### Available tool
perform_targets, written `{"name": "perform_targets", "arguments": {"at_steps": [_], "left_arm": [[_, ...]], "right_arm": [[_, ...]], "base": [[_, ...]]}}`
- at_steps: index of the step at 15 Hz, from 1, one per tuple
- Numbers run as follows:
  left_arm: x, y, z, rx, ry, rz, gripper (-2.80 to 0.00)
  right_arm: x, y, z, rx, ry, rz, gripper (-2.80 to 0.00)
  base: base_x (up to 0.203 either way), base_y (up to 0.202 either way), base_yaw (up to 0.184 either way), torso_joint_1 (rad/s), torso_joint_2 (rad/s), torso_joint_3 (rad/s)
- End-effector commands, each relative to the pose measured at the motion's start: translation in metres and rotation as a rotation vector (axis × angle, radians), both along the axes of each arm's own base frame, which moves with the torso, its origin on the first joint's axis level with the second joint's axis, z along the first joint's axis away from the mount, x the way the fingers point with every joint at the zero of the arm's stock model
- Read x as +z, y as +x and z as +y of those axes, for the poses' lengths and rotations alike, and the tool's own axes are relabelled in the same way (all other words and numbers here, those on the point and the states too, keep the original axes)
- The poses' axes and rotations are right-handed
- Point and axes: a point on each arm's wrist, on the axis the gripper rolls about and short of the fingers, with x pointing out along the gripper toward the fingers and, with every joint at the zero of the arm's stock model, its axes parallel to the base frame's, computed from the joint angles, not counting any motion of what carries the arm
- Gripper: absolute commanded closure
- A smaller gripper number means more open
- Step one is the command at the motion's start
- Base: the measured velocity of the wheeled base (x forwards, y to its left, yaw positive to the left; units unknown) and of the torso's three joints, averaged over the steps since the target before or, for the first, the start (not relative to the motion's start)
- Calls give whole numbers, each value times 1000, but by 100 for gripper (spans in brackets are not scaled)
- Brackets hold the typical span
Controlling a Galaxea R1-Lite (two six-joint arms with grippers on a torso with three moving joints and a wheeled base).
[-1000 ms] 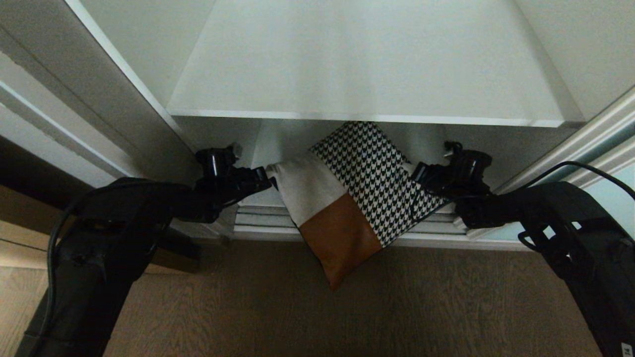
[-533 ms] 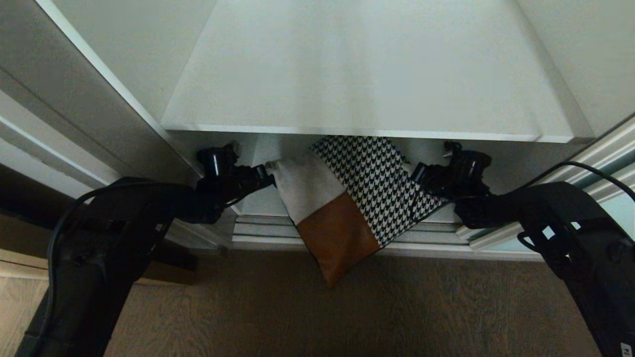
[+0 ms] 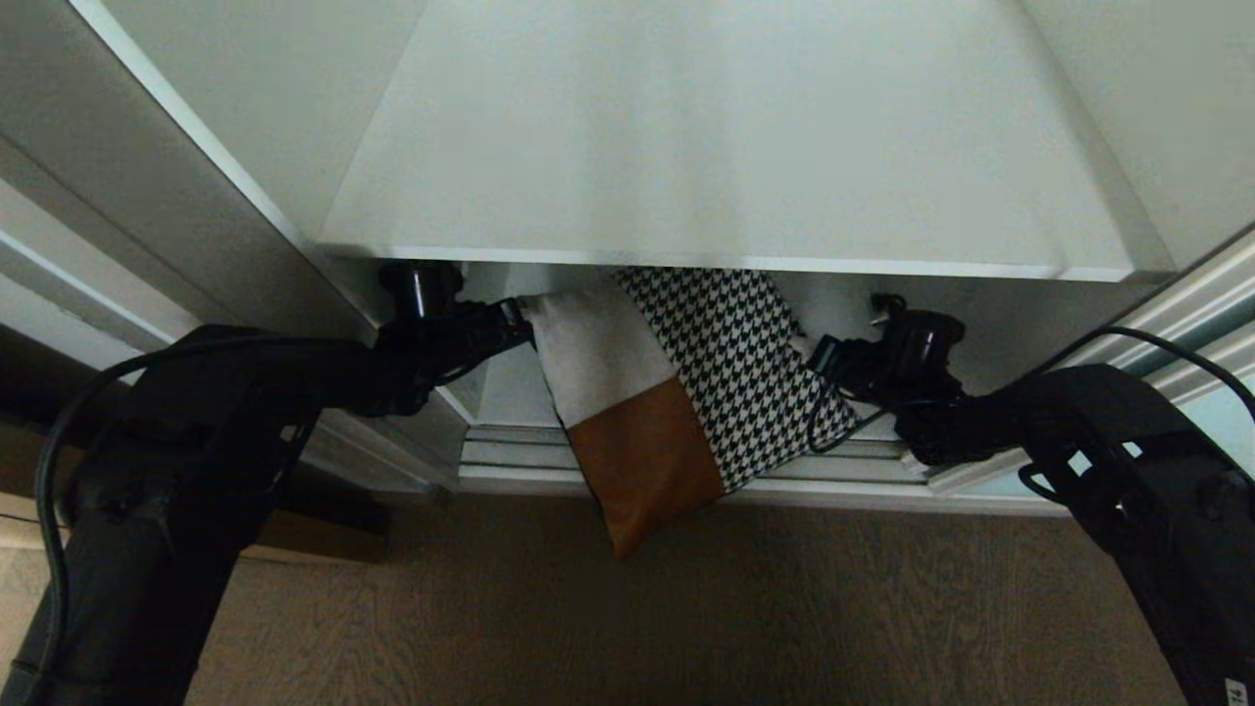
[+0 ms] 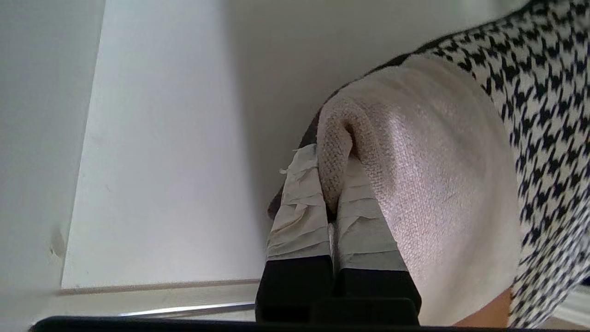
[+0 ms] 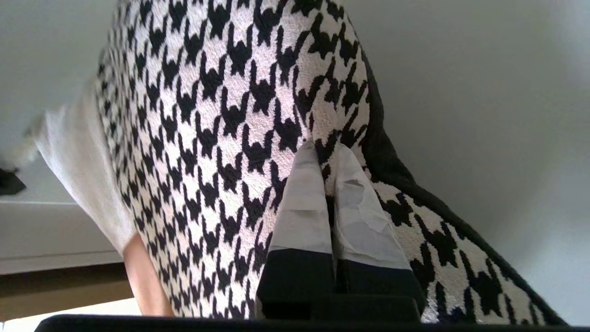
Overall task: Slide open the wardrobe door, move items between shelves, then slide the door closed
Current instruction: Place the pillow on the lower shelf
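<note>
Cushion (image 3: pixel 677 392) pinched by both fingers' tips, left (image 3: pixel 517 316), right (image 3: pixel 822 355), under shelf edge (image 3: pixel 686 260).

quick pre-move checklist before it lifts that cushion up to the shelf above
1. Left tool shut on the cushion's cream corner: ok.
2. Right tool shut on the houndstooth edge: ok.
3. Cushion level between the tools: not ok, it hangs diagonally, with its brown corner drooping past the wardrobe's bottom track.
4. White shelf front edge cleared: not ok, the cushion's top sits under it.
5. Shelf top free to receive it: ok in the head view.
6. Grip depth enough to hold the weight: cannot tell.
</note>
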Motion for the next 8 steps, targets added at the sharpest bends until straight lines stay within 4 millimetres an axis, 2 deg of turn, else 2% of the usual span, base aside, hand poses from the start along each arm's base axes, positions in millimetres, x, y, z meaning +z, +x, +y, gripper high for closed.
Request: {"name": "perform_targets", "arguments": {"at_steps": [1,4,5,8], "left_arm": [[14,-4,0,0,-7,-24,0],[8,-2,0,-1,-4,-15,0],[6,-1,0,-1,-4,-10,-280],[9,-2,0,-3,-5,-20,-280]], "right_arm": [[2,-6,0,9,1,-6,0],[1,-6,2,12,2,-7,0],[1,-6,3,14,2,-7,0],[0,-5,4,16,3,-15,0]], "base": [[0,0,0,0,0,0],[0,0,0,0,0,0],[0,0,0,0,0,0],[0,0,0,0,0,0]]}}
